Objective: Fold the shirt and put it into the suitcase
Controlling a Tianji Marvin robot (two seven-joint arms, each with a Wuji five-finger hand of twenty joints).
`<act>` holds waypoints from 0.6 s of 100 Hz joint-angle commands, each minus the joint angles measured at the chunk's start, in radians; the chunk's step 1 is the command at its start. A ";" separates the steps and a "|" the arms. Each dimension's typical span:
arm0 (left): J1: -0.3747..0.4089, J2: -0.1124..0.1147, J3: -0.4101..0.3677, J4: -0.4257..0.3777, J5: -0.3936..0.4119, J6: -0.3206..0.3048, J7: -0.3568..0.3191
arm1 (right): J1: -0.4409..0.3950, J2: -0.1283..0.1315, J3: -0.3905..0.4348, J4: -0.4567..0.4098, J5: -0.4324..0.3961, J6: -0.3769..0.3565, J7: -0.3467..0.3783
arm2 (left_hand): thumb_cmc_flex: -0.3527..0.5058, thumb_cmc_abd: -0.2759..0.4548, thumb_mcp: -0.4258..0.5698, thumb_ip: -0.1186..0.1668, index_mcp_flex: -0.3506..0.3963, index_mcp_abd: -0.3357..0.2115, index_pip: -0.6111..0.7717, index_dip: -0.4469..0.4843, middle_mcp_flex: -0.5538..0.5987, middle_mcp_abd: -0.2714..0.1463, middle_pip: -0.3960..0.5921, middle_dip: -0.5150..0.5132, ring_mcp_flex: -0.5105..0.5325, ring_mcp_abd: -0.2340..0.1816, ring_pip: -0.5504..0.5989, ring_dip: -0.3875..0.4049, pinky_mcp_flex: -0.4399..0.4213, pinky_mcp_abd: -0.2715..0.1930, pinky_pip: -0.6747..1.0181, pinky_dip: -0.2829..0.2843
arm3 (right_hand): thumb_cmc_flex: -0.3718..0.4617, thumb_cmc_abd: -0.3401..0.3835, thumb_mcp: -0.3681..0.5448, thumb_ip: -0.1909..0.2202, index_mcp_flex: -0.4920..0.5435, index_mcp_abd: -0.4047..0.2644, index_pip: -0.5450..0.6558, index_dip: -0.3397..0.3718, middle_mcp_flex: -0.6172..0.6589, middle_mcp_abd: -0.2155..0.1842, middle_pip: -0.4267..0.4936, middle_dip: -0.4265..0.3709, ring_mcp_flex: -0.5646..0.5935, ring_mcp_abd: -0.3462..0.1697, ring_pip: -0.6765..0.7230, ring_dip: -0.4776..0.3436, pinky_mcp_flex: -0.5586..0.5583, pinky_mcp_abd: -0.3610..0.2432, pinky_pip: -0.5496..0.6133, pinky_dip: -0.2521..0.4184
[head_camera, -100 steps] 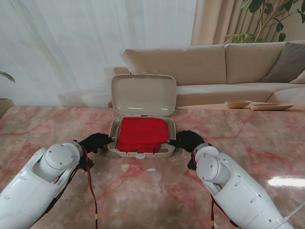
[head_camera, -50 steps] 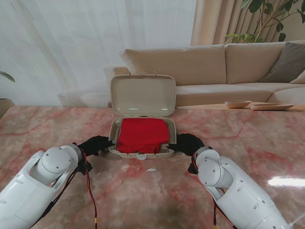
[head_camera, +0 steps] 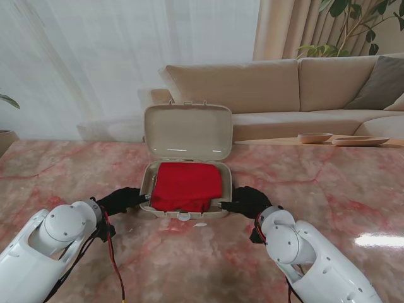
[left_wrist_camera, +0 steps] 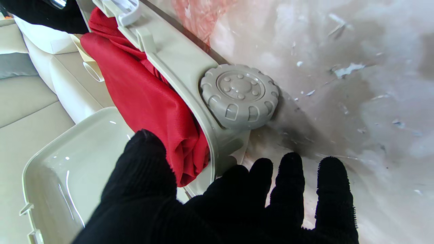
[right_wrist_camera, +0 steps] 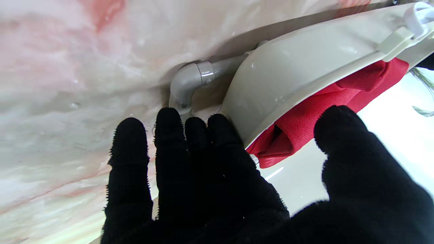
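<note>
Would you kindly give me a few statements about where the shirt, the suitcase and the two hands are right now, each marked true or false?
1. The red shirt lies inside the suitcase. True.
2. The suitcase lid is shut over the shirt. False: it stands open, tilted up on the side farther from me.
3. The left hand and right hand sit at opposite sides of the suitcase. True.
4. The right hand is holding the shirt. False: its fingers are at the case's outer wall, near a grey handle tube.
5. A grey wheel shows on the suitcase by the left hand. True.
</note>
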 commanded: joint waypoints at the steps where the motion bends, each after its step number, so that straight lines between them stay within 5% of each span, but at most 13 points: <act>1: 0.042 -0.001 0.007 -0.010 0.000 -0.008 -0.024 | -0.036 -0.003 -0.005 -0.032 0.001 -0.008 0.025 | -0.040 0.046 -0.043 0.002 0.046 -0.123 0.091 0.033 0.036 -0.019 -0.020 0.013 0.027 0.132 0.015 0.014 -0.006 0.013 0.006 0.019 | 0.020 0.018 -0.022 0.034 0.007 -0.180 0.015 0.011 0.009 -0.018 0.000 -0.004 -0.025 0.014 0.004 -0.022 -0.007 0.016 0.008 0.022; 60: 0.157 0.012 -0.065 -0.123 0.018 -0.068 -0.054 | -0.206 0.019 0.051 -0.212 -0.046 -0.007 0.088 | -0.040 0.050 -0.043 0.002 0.046 -0.121 0.091 0.033 0.046 -0.018 -0.019 0.013 0.031 0.132 0.012 0.013 -0.005 0.014 0.003 0.021 | 0.027 0.026 -0.027 0.035 0.001 -0.173 0.010 0.008 0.009 -0.011 -0.014 -0.005 -0.030 0.020 -0.004 -0.024 -0.007 0.008 0.004 0.019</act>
